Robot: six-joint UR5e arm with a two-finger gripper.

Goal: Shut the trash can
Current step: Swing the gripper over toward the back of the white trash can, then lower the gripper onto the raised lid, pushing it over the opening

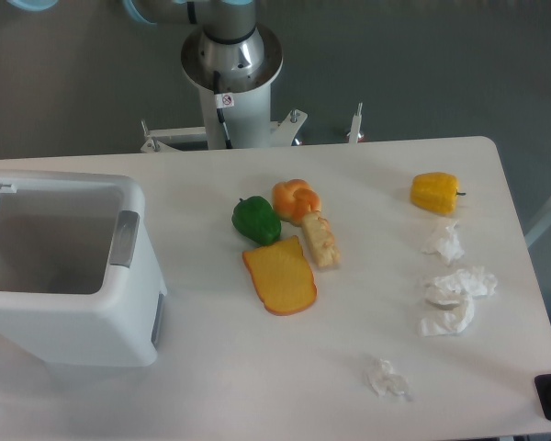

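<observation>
Grey flooring is showing behind a white counter (211, 367), where the trash can (92, 322) is sitting open at the left edge, its grey latch tab (125, 238) facing the food. Near the middle, a green pepper (255, 220), bun (296, 199), bread stick (320, 241) and orange slice (280, 277) are clustering. Crumpled tissues (455, 287) are lying right, below a yellow pepper (435, 192). Only the arm's base (231, 64) is showing; the tool is lying outside the view, so I cannot tell its state.

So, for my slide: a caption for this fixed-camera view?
Open trash can on the table beside toy food and crumpled tissues.
</observation>
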